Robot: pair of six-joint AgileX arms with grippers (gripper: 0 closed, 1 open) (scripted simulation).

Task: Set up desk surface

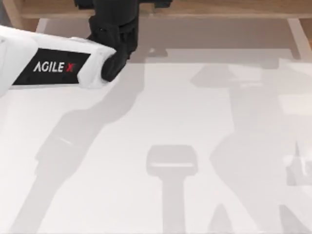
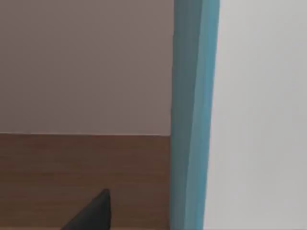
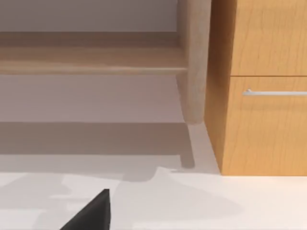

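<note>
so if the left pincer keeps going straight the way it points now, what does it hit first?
Likely the teal upright panel, which stands just beside the line of the left pincer in the left wrist view; dead ahead is a brown wooden surface under a plain wall. Depth is unclear, so treat that as a guess.

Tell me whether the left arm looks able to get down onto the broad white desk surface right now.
Probably yes. In the top view the left arm reaches over the plain matte white desk surface near the wooden shelf frame, and nothing lies on the white top beneath it.
</note>
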